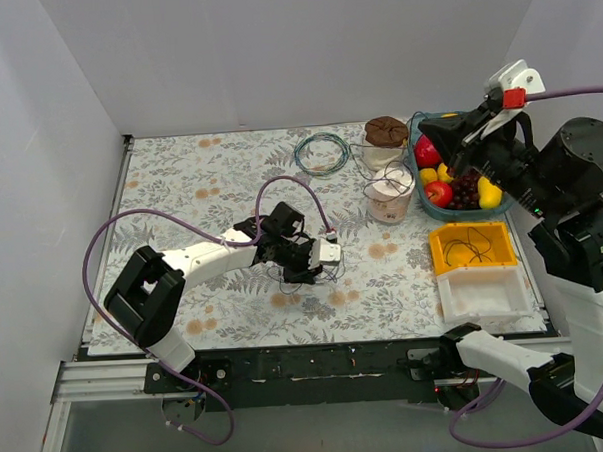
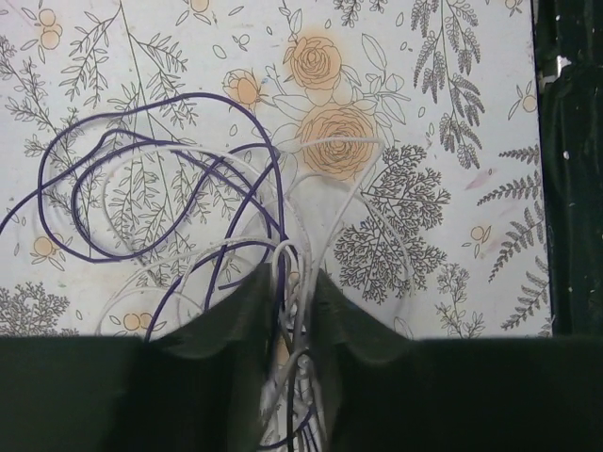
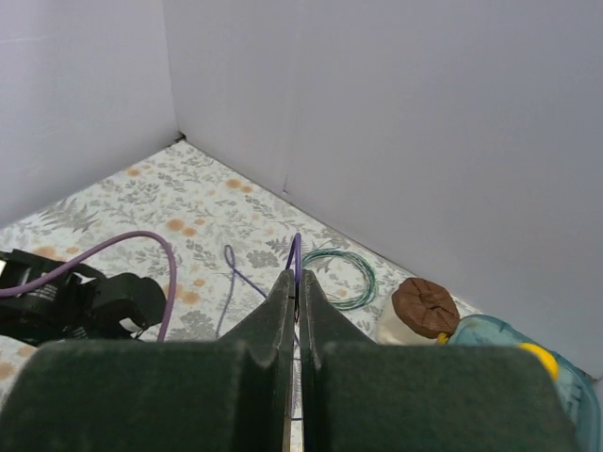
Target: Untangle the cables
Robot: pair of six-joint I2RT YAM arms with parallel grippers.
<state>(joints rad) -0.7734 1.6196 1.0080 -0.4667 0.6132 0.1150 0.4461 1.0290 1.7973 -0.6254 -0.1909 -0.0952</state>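
Left end effector [image 2: 287, 282] clamped on the tangled white and purple cables [image 2: 283, 256] on the floral worktop [image 2: 424, 75]; right end effector [image 3: 294, 282], raised, pinches a purple cable [image 3: 296, 247].

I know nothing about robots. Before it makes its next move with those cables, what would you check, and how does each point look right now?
1. Left jaws gripping the tangle: ok. White and purple strands run between them.
2. Right jaws gripping a purple strand: ok. They are shut on it, raised high.
3. That strand free of knots further down: cannot tell.
4. Green coil lying apart from the tangle: ok.
5. Fruit bowl and cup out of the strand's path: cannot tell.
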